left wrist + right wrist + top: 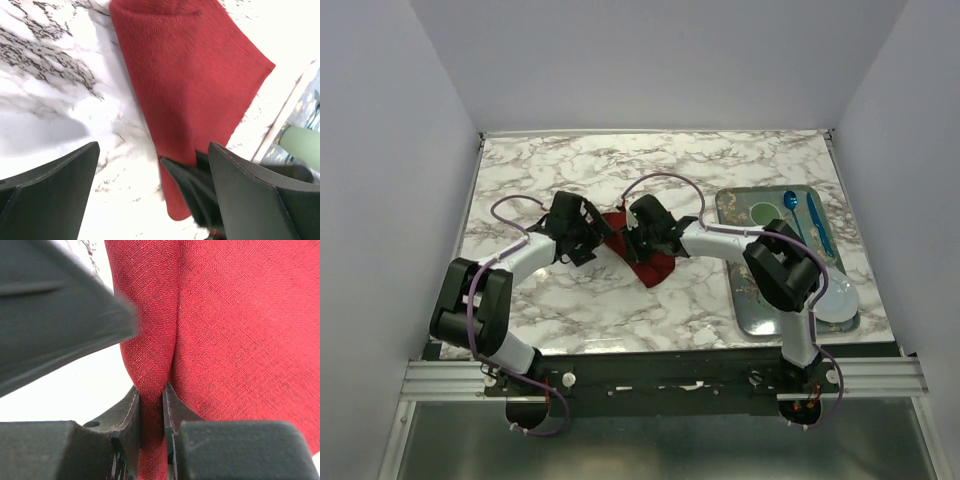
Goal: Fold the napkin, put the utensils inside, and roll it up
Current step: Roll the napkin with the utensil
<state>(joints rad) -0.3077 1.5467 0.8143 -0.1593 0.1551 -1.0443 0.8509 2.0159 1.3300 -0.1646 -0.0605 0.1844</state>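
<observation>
Tray (748, 305): patterned, at the table's right side, beside the right arm.
Right gripper (151, 397): clamped on a raised fold of the napkin (240, 330).
Left gripper (152, 150): jaws spread wide, gripping nothing, over the napkin's edge.
Napkin: dark red, lying mid-table between the two grippers.
Table (720, 160): white marble, grey-veined.

**Napkin centre, tray right**

The napkin (655, 268) lies on the table (620, 170) at frame centre, the left gripper (592, 232) at its left edge, the right gripper (638, 240) over its upper part. A tray (745, 305) sits at right, a cup (763, 213) in its upper left.
</observation>
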